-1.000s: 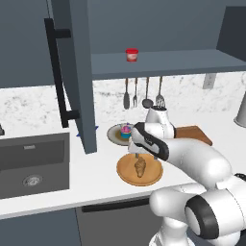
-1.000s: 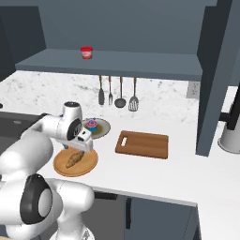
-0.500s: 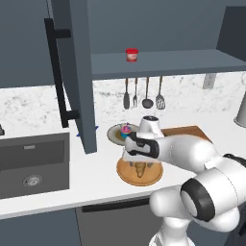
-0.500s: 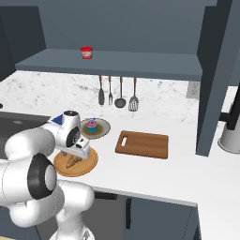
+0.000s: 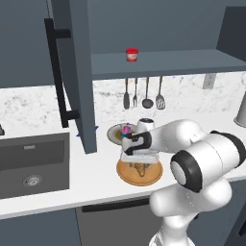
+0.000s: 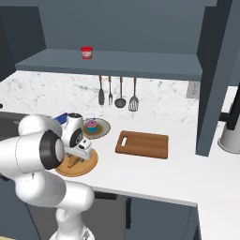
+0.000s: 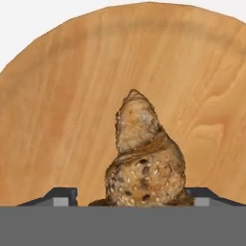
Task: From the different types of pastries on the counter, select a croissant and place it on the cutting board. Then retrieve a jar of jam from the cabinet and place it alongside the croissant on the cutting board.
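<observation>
The golden-brown croissant (image 7: pixel 144 153) lies on a round wooden plate (image 7: pixel 57 96) on the marble counter (image 6: pixel 154 173). My gripper (image 7: pixel 134 197) is down over it and open, one dark fingertip on each side of the pastry; the left one stands visibly apart from it. From the base views the gripper (image 5: pixel 140 162) (image 6: pixel 77 154) hangs just above the croissant (image 5: pixel 140 168) (image 6: pixel 72 161). The brown cutting board (image 6: pixel 143 144) lies bare to the right. The red-lidded jar of jam (image 5: pixel 131 54) (image 6: pixel 86 52) stands on the cabinet shelf.
A pink-frosted cupcake (image 5: pixel 126 129) (image 6: pixel 92 124) sits on a grey dish just behind the round plate (image 5: pixel 126 175). The open cabinet door (image 5: pixel 72 72) hangs left of the arm. Utensils (image 6: pixel 117 91) hang on the back wall. A sink (image 5: pixel 31 163) is at the left.
The gripper has come down onto the round plate, so its fingers now straddle the croissant. The arm has folded lower over the counter. Nothing else moved.
</observation>
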Tool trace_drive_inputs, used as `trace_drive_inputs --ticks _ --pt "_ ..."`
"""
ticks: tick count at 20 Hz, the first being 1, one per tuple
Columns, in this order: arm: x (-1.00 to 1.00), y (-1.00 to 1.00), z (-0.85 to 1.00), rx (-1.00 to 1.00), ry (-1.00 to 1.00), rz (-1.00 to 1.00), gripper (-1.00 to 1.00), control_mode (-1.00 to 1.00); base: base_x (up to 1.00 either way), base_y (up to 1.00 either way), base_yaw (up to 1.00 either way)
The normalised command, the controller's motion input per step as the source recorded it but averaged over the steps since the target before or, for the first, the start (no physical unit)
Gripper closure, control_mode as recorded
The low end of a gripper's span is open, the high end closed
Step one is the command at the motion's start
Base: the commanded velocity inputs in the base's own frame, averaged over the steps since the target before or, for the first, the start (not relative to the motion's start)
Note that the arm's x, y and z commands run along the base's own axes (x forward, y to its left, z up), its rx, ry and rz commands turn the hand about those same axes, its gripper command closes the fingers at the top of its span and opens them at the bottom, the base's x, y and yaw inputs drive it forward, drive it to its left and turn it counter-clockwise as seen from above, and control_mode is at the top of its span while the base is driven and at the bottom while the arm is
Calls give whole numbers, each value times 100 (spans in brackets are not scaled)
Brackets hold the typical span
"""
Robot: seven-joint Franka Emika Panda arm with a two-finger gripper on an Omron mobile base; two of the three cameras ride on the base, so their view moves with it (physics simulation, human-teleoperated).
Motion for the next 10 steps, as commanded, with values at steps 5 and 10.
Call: trace_drive_inputs --ticks 5,10 --pt "-3 -28 20 -3 -16 11 100 -100 0 0 0" --pt "-12 -52 67 -5 -31 6 100 -100 0 0 0"
